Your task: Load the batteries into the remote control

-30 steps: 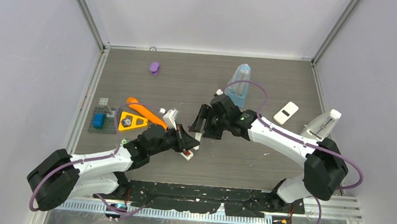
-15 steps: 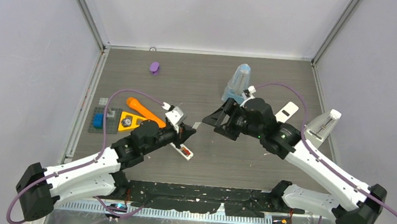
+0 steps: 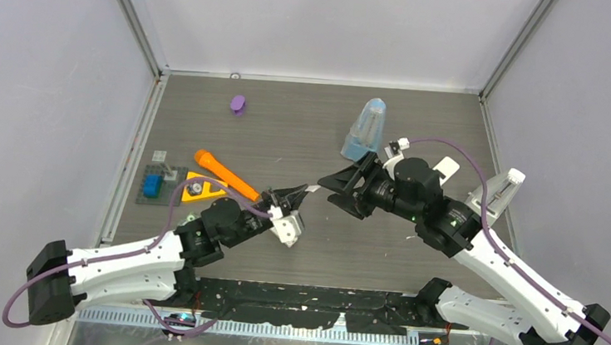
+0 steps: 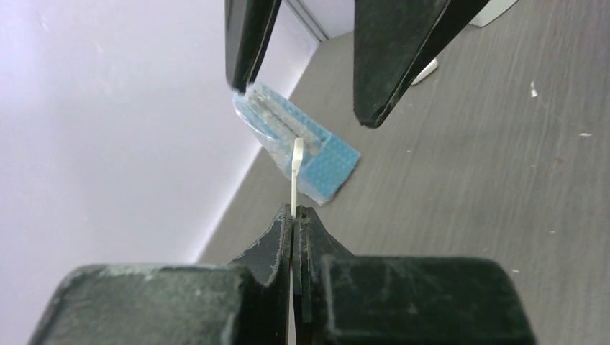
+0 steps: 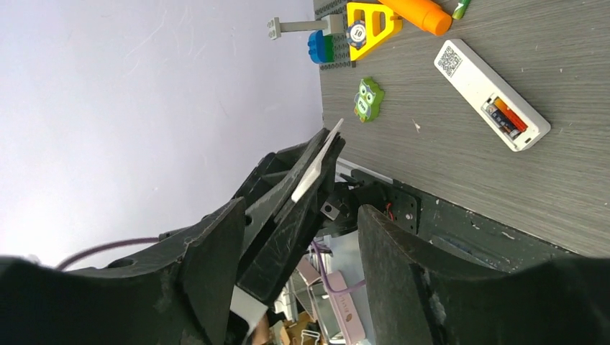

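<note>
Table edge: the black taped strip [image 5: 460, 215] at the arms' bases runs just beside the remote, on its near side.
Remote: a long white remote [image 5: 471, 72] lies flat on the grey table [image 3: 289, 129], back side up, with its battery bay uncovered.
Batteries: the batteries [image 5: 503, 115] sit inside the remote's open bay, at the end away from its square code label; a red-orange cell shows, with a dark one touching it.
Owl: a small green owl figure [image 5: 368, 98] lies near the remote, not touching it.
Left gripper: the left gripper [image 4: 295, 213] is raised off the table, away from the remote, clenched tight on a thin white plate [image 4: 296, 176] held edge-up.
Right gripper: the right gripper [image 5: 302, 208] meets it tip to tip, fingers spread wide and grasping nothing; the plate's free end stands just short of the gap between them.
Orange tube: an orange tube [image 5: 417, 11] lies just past the remote's label end.
Yellow triangle: a yellow triangle [image 5: 381, 21] sits beside that tube, farther from the remote.
Blue brick: a blue brick [image 5: 316, 44] rests farther out again from the remote.
Blue container: a clear blue container [image 3: 366, 128] stands beyond both grippers, well apart from the remote.
Purple piece: a small purple piece [image 3: 238, 104] lies far from the remote.
</note>
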`<action>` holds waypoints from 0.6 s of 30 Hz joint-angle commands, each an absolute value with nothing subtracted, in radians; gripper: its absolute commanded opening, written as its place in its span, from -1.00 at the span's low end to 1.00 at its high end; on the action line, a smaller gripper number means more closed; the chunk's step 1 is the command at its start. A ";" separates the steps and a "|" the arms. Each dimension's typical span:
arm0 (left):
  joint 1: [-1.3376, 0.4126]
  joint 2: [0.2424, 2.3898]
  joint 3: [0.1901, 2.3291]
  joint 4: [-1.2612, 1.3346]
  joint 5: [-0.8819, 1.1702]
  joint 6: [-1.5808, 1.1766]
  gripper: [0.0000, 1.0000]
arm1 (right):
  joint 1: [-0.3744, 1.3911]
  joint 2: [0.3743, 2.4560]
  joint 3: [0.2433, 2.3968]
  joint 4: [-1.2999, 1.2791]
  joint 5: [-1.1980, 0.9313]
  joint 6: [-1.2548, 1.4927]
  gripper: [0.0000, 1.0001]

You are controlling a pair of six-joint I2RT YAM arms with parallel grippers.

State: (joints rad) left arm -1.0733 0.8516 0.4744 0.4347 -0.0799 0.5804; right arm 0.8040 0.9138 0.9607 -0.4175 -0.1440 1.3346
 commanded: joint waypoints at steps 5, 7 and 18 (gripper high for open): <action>-1.132 0.866 0.483 0.601 -0.082 0.955 -1.00 | 0.811 0.929 0.993 -0.402 -0.134 1.389 0.13; -1.135 0.866 0.482 0.600 -0.069 0.975 -1.00 | 0.812 0.929 0.988 -0.405 -0.133 1.391 0.03; -1.151 0.902 0.498 0.600 -0.069 1.035 -1.00 | 0.813 0.962 0.964 -0.368 -0.184 1.399 -0.34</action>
